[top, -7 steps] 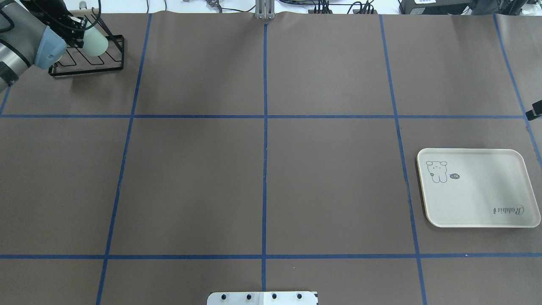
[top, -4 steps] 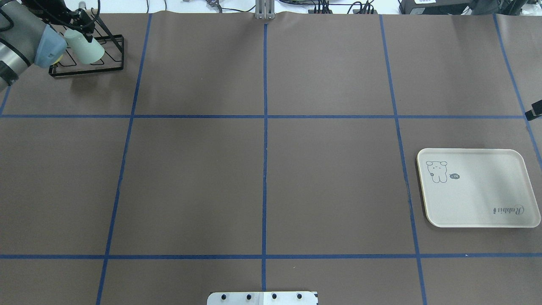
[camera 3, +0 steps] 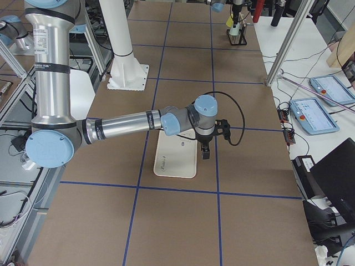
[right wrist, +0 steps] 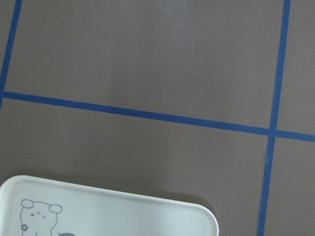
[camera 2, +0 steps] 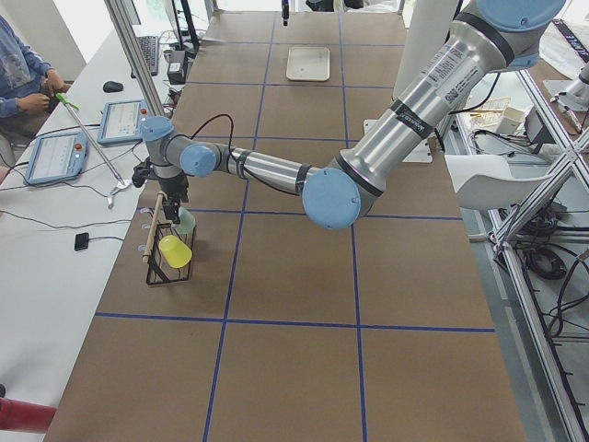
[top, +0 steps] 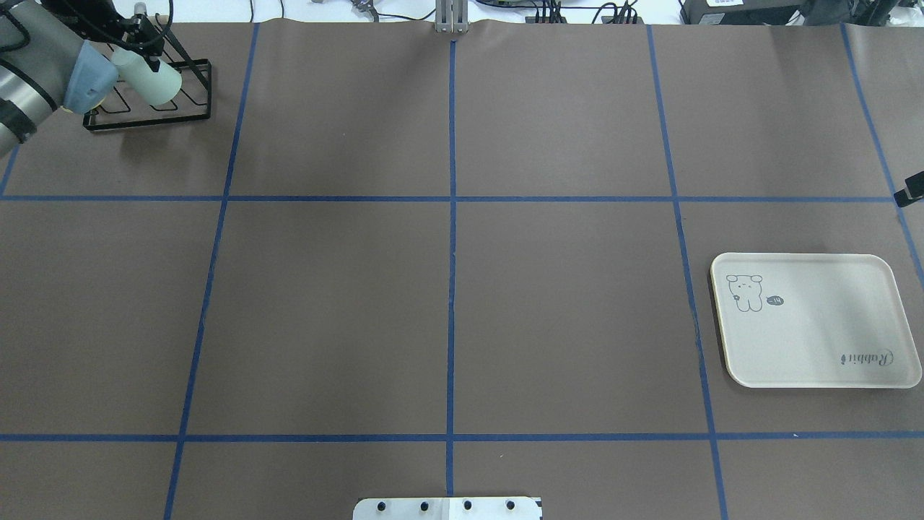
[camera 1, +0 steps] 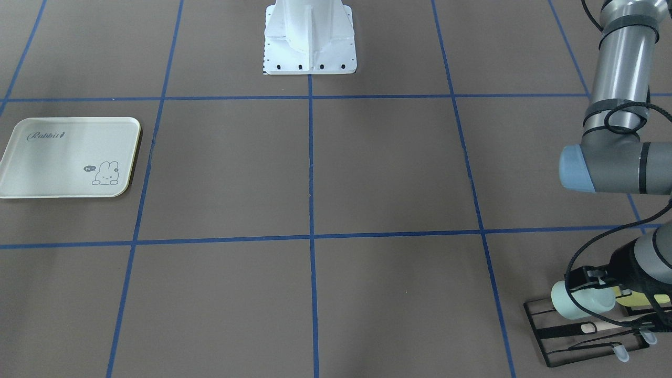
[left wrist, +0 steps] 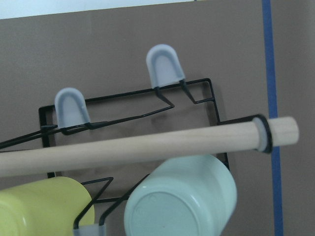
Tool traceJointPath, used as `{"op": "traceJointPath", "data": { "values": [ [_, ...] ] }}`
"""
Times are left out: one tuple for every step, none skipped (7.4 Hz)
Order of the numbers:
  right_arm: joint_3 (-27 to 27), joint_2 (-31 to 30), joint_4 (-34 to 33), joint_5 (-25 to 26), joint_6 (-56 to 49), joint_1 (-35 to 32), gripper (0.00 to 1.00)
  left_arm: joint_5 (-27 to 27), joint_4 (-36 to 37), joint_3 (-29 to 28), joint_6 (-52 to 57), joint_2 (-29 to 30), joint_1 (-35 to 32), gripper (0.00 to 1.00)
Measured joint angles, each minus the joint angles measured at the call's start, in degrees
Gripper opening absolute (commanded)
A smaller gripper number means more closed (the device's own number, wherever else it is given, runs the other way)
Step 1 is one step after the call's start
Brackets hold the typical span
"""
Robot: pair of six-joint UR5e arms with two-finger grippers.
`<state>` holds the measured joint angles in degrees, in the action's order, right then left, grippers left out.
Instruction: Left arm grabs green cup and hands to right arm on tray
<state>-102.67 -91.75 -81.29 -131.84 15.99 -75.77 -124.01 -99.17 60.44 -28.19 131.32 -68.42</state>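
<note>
The pale mint-green cup [top: 153, 79] hangs tilted over the black wire rack [top: 189, 92] at the table's far left corner. My left gripper [top: 144, 59] is open at it, with black fingers across its body in the front-facing view [camera 1: 590, 286]. The left wrist view shows the cup's base [left wrist: 179, 201] but no fingers. The cream tray [top: 816, 321] lies bare at the right. Only a black tip of my right gripper [top: 911, 189] shows at the overhead view's right edge, beyond the tray. In the right side view it hangs [camera 3: 205, 151] beside the tray [camera 3: 176, 158]. I cannot tell if it is open.
A yellow-green cup [camera 1: 643, 299] sits on the rack next to the green cup. A wooden rod [left wrist: 147, 145] runs along the rack, just above both cups. Rack pegs have pale blue caps [left wrist: 165, 64]. Blue tape lines cross the brown table.
The green cup has tilted and shifted a little over the rack with my left gripper. The right arm and the tray have not moved.
</note>
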Motion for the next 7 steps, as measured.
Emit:
{"op": "traceJointPath", "data": {
  "values": [
    [0.01, 0.00, 0.00, 0.00, 0.01, 0.05, 1.00, 0.00, 0.02, -0.86, -0.06, 0.50, 0.09, 0.99],
    [0.01, 0.00, 0.01, 0.00, 0.01, 0.07, 1.00, 0.00, 0.02, -1.54, -0.09, 0.87, 0.16, 0.99],
    [0.01, 0.00, 0.03, 0.00, 0.03, 0.09, 1.00, 0.00, 0.01, -1.88, -0.08, 1.04, 0.19, 0.99],
    [0.01, -0.01, 0.03, -0.02, 0.07, 0.12, 1.00, 0.00, -0.03, -1.99, -0.09, 1.10, 0.39, 0.99],
    [0.01, -0.01, 0.04, -0.05, 0.07, 0.15, 1.00, -0.01, 0.00, -1.91, -0.21, 1.22, 0.71, 0.99],
    [0.01, -0.01, 0.02, -0.07, 0.05, 0.23, 1.00, -0.08, 0.06, -1.77, -0.65, 1.36, 0.96, 0.99],
    [0.01, -0.01, 0.00, -0.08, 0.07, 0.33, 1.00, -0.12, 0.13, -1.55, -1.40, 1.56, 0.97, 0.99]
  ]
}}
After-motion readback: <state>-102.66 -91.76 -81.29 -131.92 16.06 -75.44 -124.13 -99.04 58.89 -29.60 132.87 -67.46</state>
